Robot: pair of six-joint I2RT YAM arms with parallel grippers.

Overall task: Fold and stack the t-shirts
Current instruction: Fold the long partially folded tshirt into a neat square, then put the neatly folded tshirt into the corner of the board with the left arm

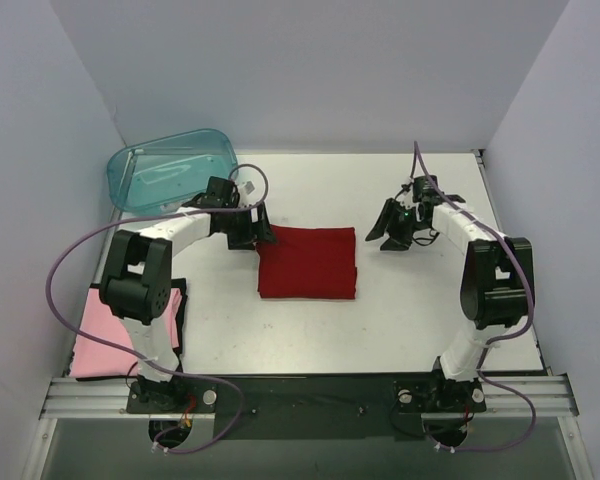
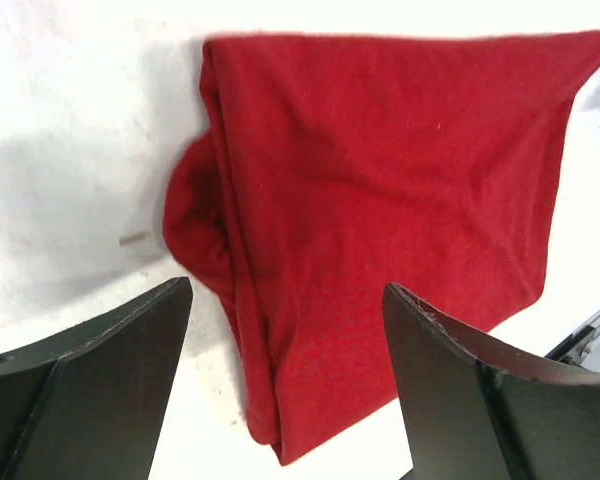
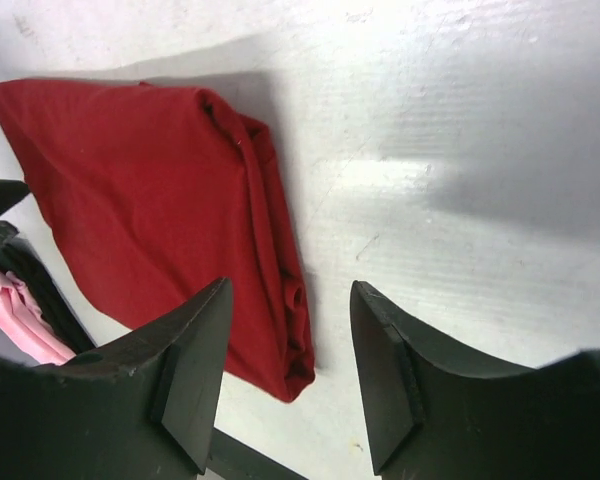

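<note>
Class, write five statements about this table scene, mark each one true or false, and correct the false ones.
1. The dark red cloth t-shirt lies folded on the white table. True.
2. The pale pink cloth t-shirt sits inside the translucent teal plastic tub. False: it lies at the table's near left edge, and the tub stands in the far left corner.
3. The right claw grips the red t-shirt. False: it is open and off to the shirt's right, not touching it.
4. The left claw is open at the red t-shirt's left edge. True.
5. The pink t-shirt is stacked on the red one. False: they lie apart.
</note>
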